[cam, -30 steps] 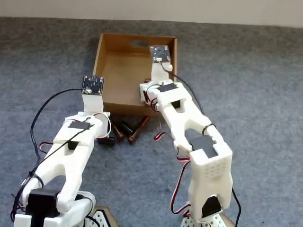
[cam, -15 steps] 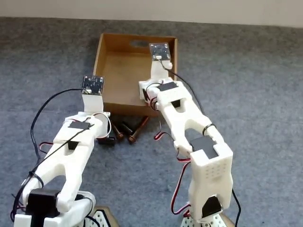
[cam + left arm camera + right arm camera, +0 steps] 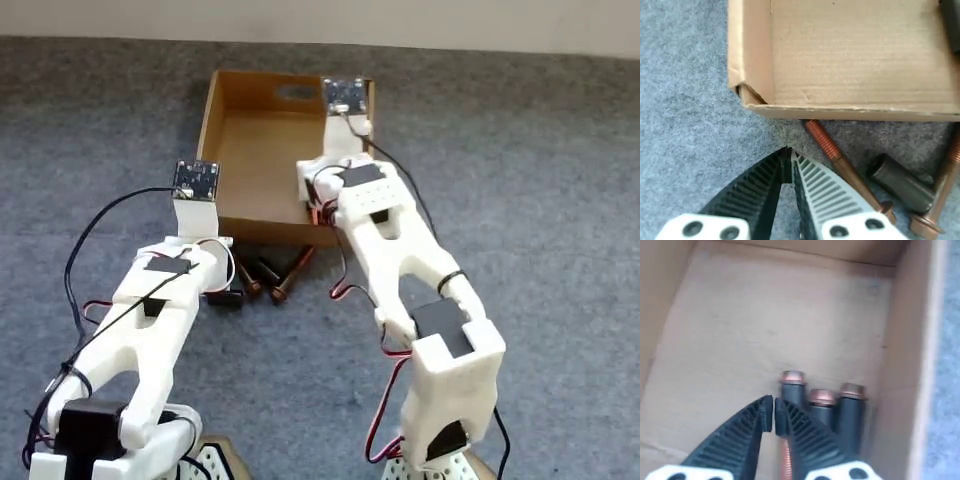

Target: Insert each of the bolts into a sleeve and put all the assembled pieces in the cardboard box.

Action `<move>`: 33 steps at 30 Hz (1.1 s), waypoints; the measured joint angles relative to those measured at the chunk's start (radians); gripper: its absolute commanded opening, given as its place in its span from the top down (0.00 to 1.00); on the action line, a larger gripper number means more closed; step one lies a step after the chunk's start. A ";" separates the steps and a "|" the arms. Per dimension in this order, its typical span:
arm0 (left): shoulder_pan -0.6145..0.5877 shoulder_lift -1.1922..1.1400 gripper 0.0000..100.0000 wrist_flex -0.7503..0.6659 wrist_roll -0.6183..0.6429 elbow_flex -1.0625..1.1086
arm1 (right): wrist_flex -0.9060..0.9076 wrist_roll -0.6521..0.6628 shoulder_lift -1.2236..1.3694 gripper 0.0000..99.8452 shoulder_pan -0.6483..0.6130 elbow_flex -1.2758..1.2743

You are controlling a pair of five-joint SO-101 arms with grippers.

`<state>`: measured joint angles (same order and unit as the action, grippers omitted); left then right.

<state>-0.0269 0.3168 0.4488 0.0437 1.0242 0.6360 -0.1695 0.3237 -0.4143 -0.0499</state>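
The cardboard box (image 3: 213, 120) stands at the far middle of the grey carpet. Three assembled pieces lie side by side in it by one wall: black sleeves with copper bolt heads (image 3: 792, 385), (image 3: 822, 401), (image 3: 852, 402). My right gripper (image 3: 773, 407) hangs shut and empty just above them, inside the box (image 3: 900, 365). Outside the box's near wall (image 3: 840, 111) lie a loose copper bolt (image 3: 837, 159), a black sleeve (image 3: 900, 185) and a second bolt (image 3: 942, 197). My left gripper (image 3: 789, 154) is shut and empty over the carpet beside the first bolt, near the box's corner.
The loose bolts and sleeves (image 3: 272, 275) sit between the two arms in front of the box. Grey carpet (image 3: 520, 200) spreads open to the left and right of the box. A pale wall runs along the far edge.
The right arm has risen a little, over the same spot in the box. The left arm has kept still.
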 measured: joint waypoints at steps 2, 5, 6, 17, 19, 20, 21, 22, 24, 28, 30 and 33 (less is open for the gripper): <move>0.000 0.000 0.99 0.000 0.000 0.000 | -0.002 0.000 0.040 0.99 -0.026 0.005; 0.000 0.000 0.99 0.000 0.000 0.000 | -0.034 0.000 0.124 0.99 -0.048 0.012; 0.000 0.000 0.99 0.000 0.000 0.000 | -0.044 0.000 0.150 0.99 -0.048 0.029; 0.000 0.000 0.99 -0.021 0.000 0.002 | -0.055 0.000 0.221 0.99 0.015 0.117; 0.000 0.000 0.99 -0.029 0.000 0.002 | -0.054 0.000 0.221 0.99 0.018 0.126; 0.000 0.000 0.99 -0.029 0.000 0.002 | -0.048 0.000 0.221 0.99 0.018 0.129; 0.000 0.000 0.99 -0.029 0.000 0.002 | -0.046 0.000 0.221 0.99 0.018 0.130; 0.000 0.000 0.99 -0.029 0.000 0.002 | -0.046 0.000 0.221 0.99 0.018 0.132; 0.000 0.000 0.99 -0.029 0.000 0.002 | -0.038 0.000 0.221 0.99 0.018 0.138; 0.000 0.000 0.99 -0.029 0.000 0.002 | 0.012 0.000 0.222 0.99 0.031 0.203; 0.000 0.000 0.99 -0.029 0.000 0.002 | 0.077 0.000 0.222 0.99 0.040 0.264; 0.000 0.000 0.99 -0.029 0.000 0.002 | 0.203 0.000 0.216 0.99 0.041 0.364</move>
<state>-0.0269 0.3168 0.4196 0.0437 1.0257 0.8385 -0.1695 0.5401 -0.3728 0.3138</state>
